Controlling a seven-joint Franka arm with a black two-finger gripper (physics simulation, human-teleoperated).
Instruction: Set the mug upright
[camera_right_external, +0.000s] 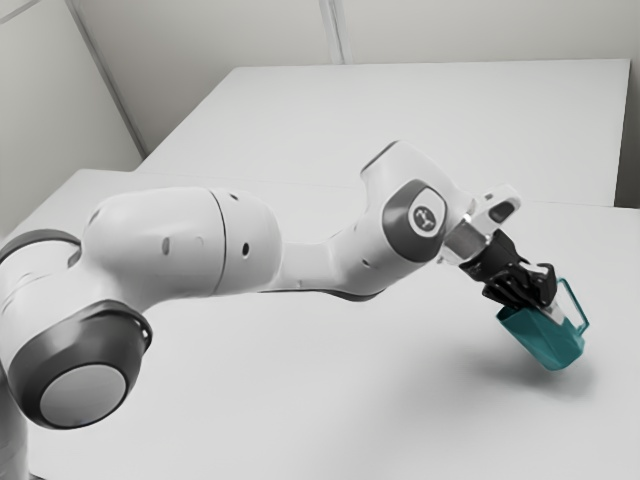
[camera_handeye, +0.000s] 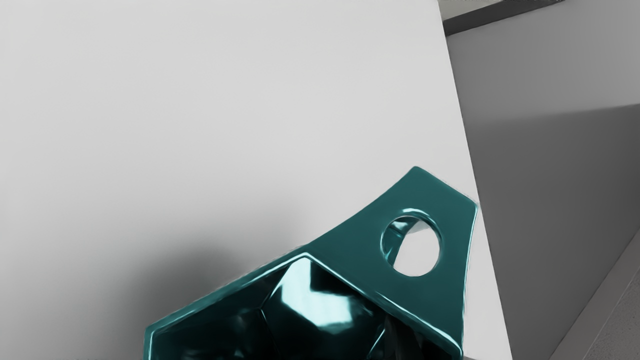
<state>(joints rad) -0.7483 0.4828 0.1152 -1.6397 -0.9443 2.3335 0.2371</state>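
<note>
"Where the arm (camera_right_external: 178, 245) ends, right of centre in the exterior view, what does the gripper (camera_right_external: 548, 302) have?" asks the first observer.

"Teal mug (camera_right_external: 541, 338), pinched by its wall near the handle (camera_right_external: 577, 304)," the second replies. "One dark finger (camera_handeye: 404, 340) reaches inside the cup; its partner lies against the outer side."

"Attitude?"

"Tilted, not upright. Mouth faces the gripper, toward the frame's upper left; base points to the lower right. Handle sits on the upper-right side, and the wrist view shows a rounded hole through it."

"Contact with the table (camera_right_external: 300, 420)?"

"Cannot tell for certain. Soft shadow spreads on the white top beneath the mug's lowest corner."

"Background?"

"Second pale tabletop (camera_right_external: 400, 120) across the upper part of the exterior view, walls (camera_right_external: 215, 35) behind it."
</note>
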